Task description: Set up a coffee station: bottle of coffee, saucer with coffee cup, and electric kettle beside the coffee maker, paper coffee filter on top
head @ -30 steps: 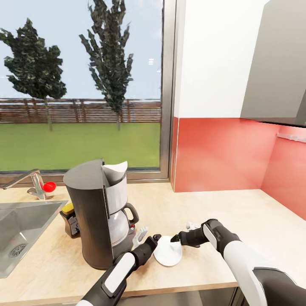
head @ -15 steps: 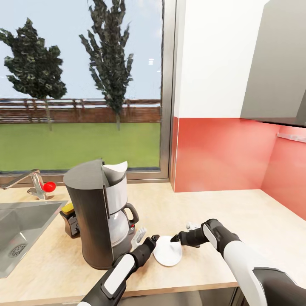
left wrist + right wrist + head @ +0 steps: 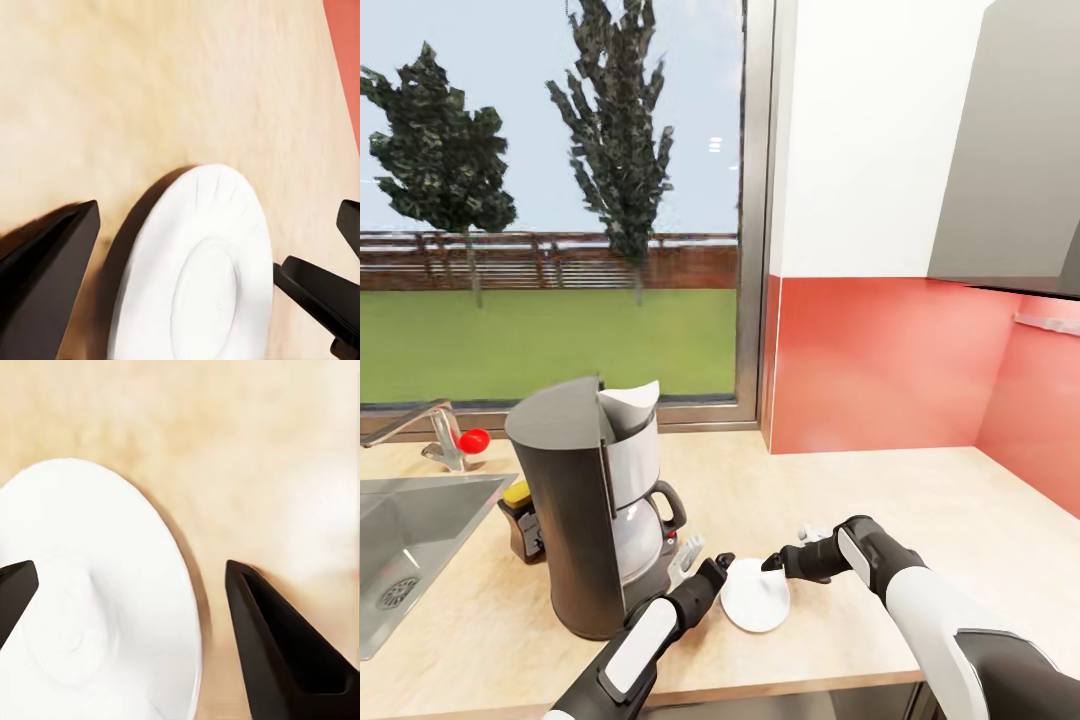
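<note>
1. The desk spans the lower half of the head view, pale wood against a red backsplash, with a window behind it in the upper left.
2. The sink is sunk into the desk at the left edge of the frame, and a tap with a red knob stands behind it.
3. The coffee maker stands upright left of centre, beside the sink, with a white paper coffee filter sitting in its top.
4. The saucer lies flat on the desk at lower centre, just right of the coffee maker's base.
5. The left claw sits at the saucer's left rim. In the left wrist view its fingers are spread wide with the saucer between them.
6. The right claw is at the saucer's upper right edge. In the right wrist view its fingers are spread, and the saucer lies partly between them, off to one side.
</note>
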Robot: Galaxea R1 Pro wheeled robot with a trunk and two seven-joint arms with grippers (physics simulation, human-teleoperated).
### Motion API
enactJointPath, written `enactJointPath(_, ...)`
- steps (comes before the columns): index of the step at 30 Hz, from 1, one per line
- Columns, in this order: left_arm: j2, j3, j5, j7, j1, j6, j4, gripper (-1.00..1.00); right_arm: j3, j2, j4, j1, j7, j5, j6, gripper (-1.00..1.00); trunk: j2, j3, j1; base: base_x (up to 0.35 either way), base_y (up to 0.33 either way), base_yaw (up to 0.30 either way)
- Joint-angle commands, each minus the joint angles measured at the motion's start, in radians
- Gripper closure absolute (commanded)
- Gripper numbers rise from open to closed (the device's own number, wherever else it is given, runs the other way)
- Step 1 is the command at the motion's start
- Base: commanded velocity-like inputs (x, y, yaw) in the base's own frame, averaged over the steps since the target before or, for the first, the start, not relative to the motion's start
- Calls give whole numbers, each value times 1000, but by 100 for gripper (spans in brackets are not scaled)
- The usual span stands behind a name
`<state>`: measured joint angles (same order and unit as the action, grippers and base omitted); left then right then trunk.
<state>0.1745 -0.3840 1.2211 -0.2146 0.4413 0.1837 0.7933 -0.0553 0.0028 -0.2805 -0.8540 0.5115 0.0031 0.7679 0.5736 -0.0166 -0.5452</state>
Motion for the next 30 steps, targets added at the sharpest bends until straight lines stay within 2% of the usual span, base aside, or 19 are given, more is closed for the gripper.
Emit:
enactJointPath(1,0,0,5,-8,0,2,1,-100,-5,0,-1,0,1,5,5,-100,1,-2,-1,20,0,0)
enactJointPath(10,0,-1,3,-9,-5,5,0,-100,-5,0,9,0,1,5,5,-100,1,-2,-1,3,0,0)
enactJointPath(14,0,-3,34,-9,-6,5,0,-100,-5,0,10,0,1,5,5,-100,1,-2,-1,0,0,0)
enactJointPath(17,0,-5,44,-9,-6,6,0,-100,-5,0,10,0,1,5,5,-100,1,-2,-1,0,0,0)
enactJointPath(30,0,-7,48,-8,-7,6,2,-100,-5,0,11,0,1,5,5,-100,1,-2,-1,0,0,0)
